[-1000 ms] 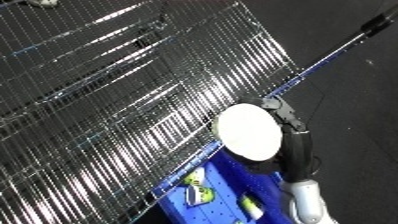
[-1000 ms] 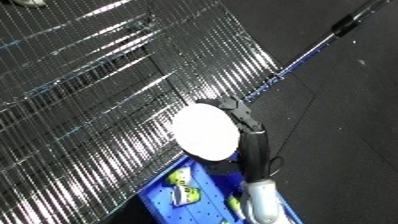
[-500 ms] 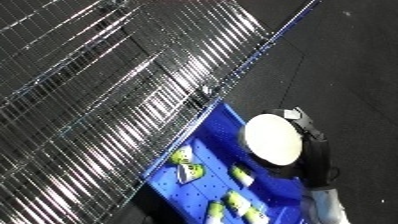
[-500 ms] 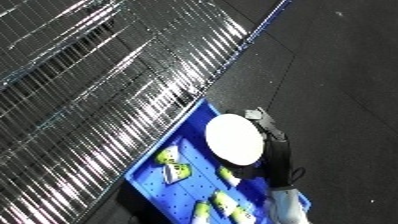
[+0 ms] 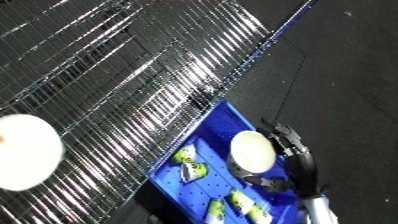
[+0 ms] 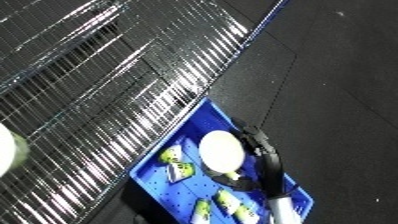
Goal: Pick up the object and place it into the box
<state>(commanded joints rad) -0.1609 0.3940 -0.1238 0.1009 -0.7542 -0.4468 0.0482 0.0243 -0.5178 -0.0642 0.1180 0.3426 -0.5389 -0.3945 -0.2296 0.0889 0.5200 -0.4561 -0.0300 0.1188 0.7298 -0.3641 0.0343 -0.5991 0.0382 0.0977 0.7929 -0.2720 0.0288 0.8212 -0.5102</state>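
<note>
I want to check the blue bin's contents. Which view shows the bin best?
The right eye view: nearly the whole blue bin shows, rim included. The left eye view cuts off its lower end at the frame's bottom edge.

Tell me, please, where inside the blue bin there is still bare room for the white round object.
The blue bin is bare at its far end, beyond the white round object in the right hand. The near half is crowded with yellow-green packets.
</note>
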